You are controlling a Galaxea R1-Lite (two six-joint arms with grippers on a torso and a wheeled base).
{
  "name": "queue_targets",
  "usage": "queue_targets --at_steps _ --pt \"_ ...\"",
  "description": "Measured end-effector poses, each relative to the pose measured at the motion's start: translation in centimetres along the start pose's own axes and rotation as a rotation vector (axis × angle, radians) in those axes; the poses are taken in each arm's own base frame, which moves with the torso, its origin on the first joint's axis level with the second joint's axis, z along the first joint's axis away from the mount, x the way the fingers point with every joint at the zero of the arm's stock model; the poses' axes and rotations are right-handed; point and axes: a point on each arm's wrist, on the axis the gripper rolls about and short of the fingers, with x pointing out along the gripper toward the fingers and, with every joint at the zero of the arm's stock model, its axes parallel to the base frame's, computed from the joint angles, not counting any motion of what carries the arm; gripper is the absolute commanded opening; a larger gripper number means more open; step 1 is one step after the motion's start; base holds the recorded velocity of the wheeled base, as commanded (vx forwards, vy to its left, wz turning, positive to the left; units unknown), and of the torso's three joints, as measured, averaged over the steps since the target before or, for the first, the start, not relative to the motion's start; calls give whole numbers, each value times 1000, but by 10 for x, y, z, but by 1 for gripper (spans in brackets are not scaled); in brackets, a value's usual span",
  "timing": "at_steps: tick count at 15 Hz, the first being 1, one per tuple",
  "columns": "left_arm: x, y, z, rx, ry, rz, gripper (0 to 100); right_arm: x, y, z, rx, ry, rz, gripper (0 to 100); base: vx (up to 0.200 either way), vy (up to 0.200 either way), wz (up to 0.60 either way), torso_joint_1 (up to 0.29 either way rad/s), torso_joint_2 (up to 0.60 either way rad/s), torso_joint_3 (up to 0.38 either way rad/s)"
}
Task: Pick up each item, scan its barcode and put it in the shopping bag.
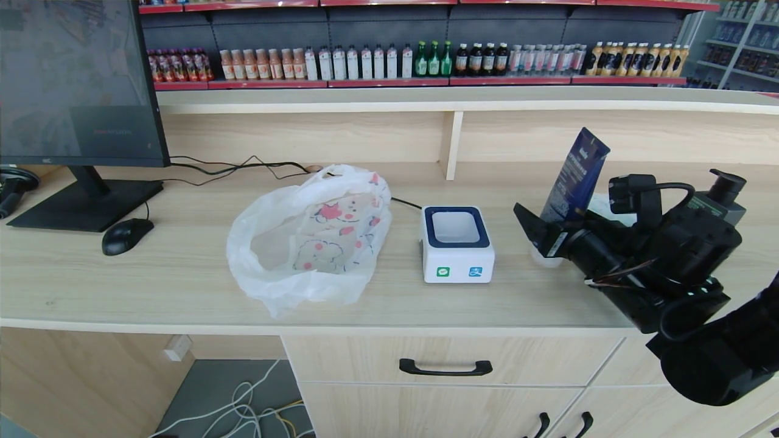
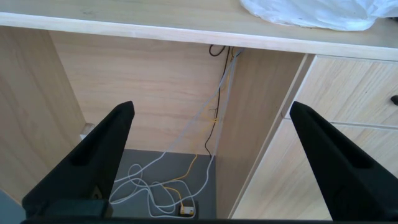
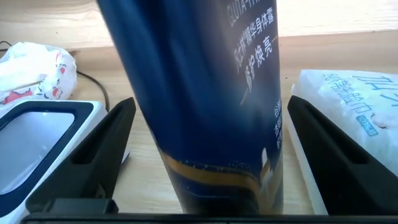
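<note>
A dark blue tube (image 1: 575,176) stands upright on its white cap on the wooden counter (image 1: 182,280), right of the white barcode scanner (image 1: 456,243). My right gripper (image 1: 548,234) is open around its lower part. In the right wrist view the tube (image 3: 211,106) stands between the spread fingers (image 3: 93,155), and the scanner (image 3: 37,137) lies beside it. The white plastic shopping bag (image 1: 310,234) lies open, left of the scanner. My left gripper (image 2: 211,155) hangs open with nothing in it, in front of the counter, left of the bag (image 2: 311,12).
A white packet (image 3: 348,93) with blue print lies just beyond the tube. A monitor (image 1: 73,85) and a black mouse (image 1: 126,235) occupy the counter's left end. A raised ledge with a divider (image 1: 451,143) runs along the back. Cables (image 2: 168,180) lie on the floor below.
</note>
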Motion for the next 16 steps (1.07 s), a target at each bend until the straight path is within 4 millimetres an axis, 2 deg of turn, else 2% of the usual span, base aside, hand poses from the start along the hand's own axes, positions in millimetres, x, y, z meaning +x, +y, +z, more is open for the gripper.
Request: queue_targets --at_steps 1,2,13,16 --pt "0 0 0 0 0 0 100 0 0 -1 0 1 0 100 0 0 0 0 0 0" --pt "0 0 0 0 0 0 100 0 0 -1 0 2 0 0 0 0 0 0 0 0" --pt "0 0 0 0 0 0 100 -1 0 2 3 -12 3 0 0 0 0 0 0 0" --pt "0 0 0 0 0 0 100 -3 1 14 -4 -47 6 0 0 0 0 0 0 0"
